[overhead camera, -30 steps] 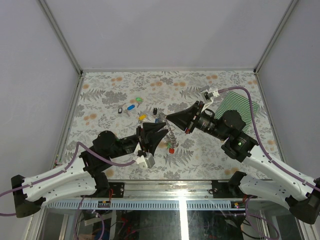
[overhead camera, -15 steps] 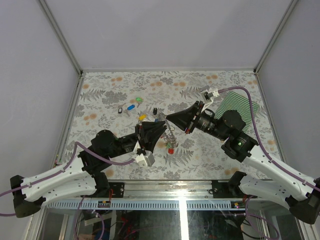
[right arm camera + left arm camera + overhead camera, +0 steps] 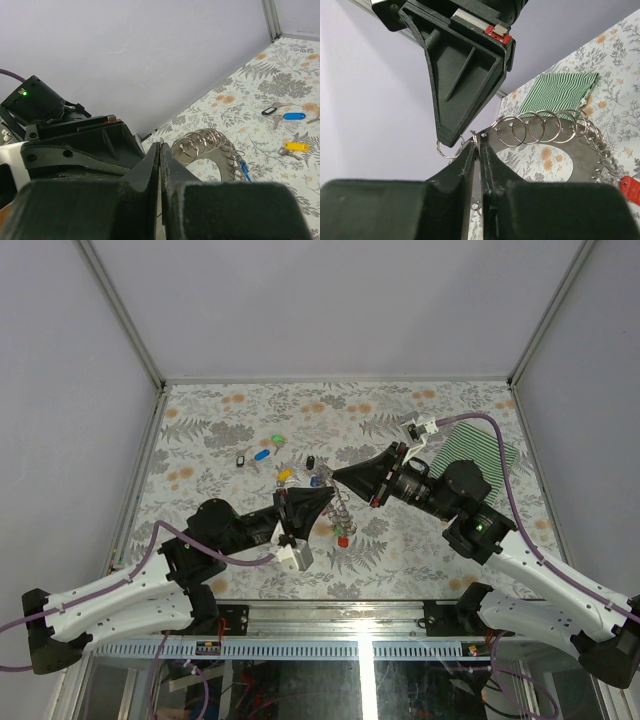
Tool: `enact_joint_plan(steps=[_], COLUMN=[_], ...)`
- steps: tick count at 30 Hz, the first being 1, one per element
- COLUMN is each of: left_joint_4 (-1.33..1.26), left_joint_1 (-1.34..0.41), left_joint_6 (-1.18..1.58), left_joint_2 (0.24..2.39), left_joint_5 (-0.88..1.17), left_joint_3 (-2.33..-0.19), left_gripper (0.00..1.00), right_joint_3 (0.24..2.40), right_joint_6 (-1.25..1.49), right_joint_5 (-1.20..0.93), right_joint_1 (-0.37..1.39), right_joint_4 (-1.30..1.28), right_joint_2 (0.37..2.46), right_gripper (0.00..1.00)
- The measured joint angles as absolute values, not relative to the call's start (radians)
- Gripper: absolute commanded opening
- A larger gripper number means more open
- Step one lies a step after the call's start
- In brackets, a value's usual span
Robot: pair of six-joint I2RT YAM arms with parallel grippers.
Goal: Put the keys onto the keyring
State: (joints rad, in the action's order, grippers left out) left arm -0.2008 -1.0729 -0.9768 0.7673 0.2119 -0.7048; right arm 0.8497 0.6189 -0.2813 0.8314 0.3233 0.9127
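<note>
The keyring (image 3: pixel 342 508) is a flat dark grey ring with several small wire rings along its edge, held in the air between both grippers. My left gripper (image 3: pixel 329 499) is closing on a small wire ring at its rim, seen close in the left wrist view (image 3: pixel 479 146). My right gripper (image 3: pixel 337 476) is shut on a small wire ring at the rim (image 3: pixel 160 146). A red key (image 3: pixel 342 539) and a blue key (image 3: pixel 243 170) hang from the keyring (image 3: pixel 222 167). Black (image 3: pixel 243 460), blue (image 3: pixel 262 454), green (image 3: pixel 276 443) and yellow (image 3: pixel 284 476) keys lie on the table.
A green striped cloth (image 3: pixel 480 455) lies at the table's right edge, also in the left wrist view (image 3: pixel 555 92). Another small dark key (image 3: pixel 311 461) lies near the grippers. Metal frame rails (image 3: pixel 135 480) border the flowered tabletop.
My left arm has shifted slightly to the right, its gripper staying at the keyring. The right arm and the loose keys have not moved.
</note>
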Motion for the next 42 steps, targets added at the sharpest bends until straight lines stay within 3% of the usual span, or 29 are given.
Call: enact_joint_plan(steps=[2,12,28,34,42], left_joint_4=[-0.199,-0.192,-0.322,-0.413,-0.606], left_joint_1=[-1.073,-1.074,-1.074,-1.074,-1.074], left_joint_6=[-0.966,-0.694,-0.285,-0.180,-0.104], left_joint_2=[0.768,0.783,0.676,0.616,0.573], left_joint_5=[0.207,0.128,0.130,0.165,0.262], left_joint_3=[-0.707,-0.747,-0.587,-0.480,-0.382], left_gripper=[0.00,0.00,0.00,0.00,0.00], right_joint_3=[0.850,0.850,0.876,0.902,0.885], right_joint_6=[0.619,0.598,0.439,0.302,0.144], right_joint_5=[-0.281,-0.281,-0.307,-0.348,-0.609], right_joint_1=[0.831,0.831,0.831,0.831,0.831], right_joint_4=[0.322,0.322,0.225,0.153,0.142], right_joint_2=[0.913,0.912,0.838,0.775,0.737], right_gripper=[0.00,0.00,0.34,0.33,0.30])
